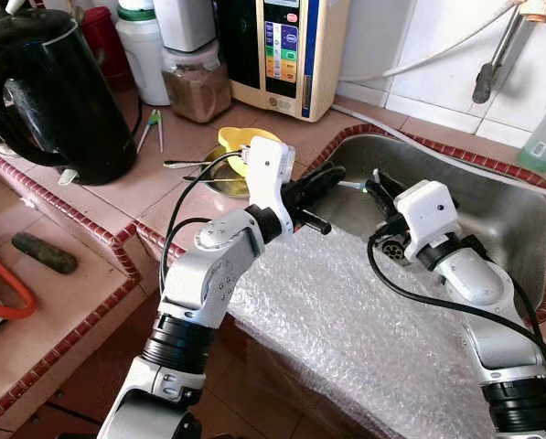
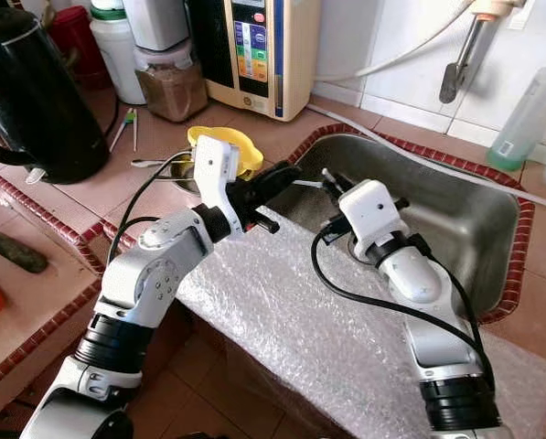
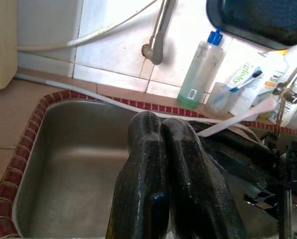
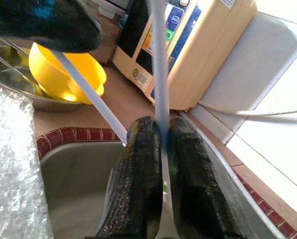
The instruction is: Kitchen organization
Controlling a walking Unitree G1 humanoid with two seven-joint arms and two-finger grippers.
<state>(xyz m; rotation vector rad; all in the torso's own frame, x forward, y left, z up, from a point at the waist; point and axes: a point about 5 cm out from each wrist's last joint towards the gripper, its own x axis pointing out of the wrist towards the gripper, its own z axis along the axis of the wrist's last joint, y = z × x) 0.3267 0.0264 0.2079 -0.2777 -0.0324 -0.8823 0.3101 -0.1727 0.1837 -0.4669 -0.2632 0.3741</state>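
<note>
Right wrist view: yellow bowl [image 4: 63,74] beside sink [image 4: 83,199].

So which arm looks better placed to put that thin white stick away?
The right gripper, probably. Its fingers are shut on the thin white stick above the sink, so it need only carry it. The left gripper is shut on another close by.

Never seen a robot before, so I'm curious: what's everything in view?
Stainless steel sink: one, silver, ahead.
Black electric kettle: one, black, counter at left.
Beige button-fronted appliance: one, beige, by back wall.
Yellow plastic bowl: one, yellow, beside sink.
Bubble wrap sheet: one, clear, over sink's front edge.
Green-tinted bottle: one, blue cap, behind sink.
Thin white sticks: two, white, one in each end effector.
Left end effector: one, black, shut, above sink's rim.
Right end effector: one, black, over sink.
</note>
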